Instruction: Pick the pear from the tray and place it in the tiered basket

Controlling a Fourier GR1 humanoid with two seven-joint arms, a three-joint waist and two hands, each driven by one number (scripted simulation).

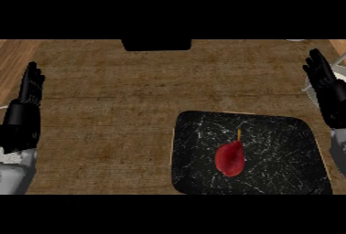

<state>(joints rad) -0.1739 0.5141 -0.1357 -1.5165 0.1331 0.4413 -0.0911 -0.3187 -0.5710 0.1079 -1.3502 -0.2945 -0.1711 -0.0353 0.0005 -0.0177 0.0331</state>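
A red pear (230,158) with a thin yellow stem lies near the middle of a black speckled tray (283,137) at the lower right of the counter. My right hand (327,89) stands at the right edge, fingers straight and pointing up, just above the tray's far right corner and apart from the pear. My left hand (25,107) stands at the far left edge, fingers straight up, holding nothing. Thin grey wires (308,87) beside the right hand may belong to the tiered basket, mostly out of view.
A dark rectangular object (156,44) sits at the counter's far edge, top centre. The wooden counter (108,105) stretches bare between the left hand and the tray.
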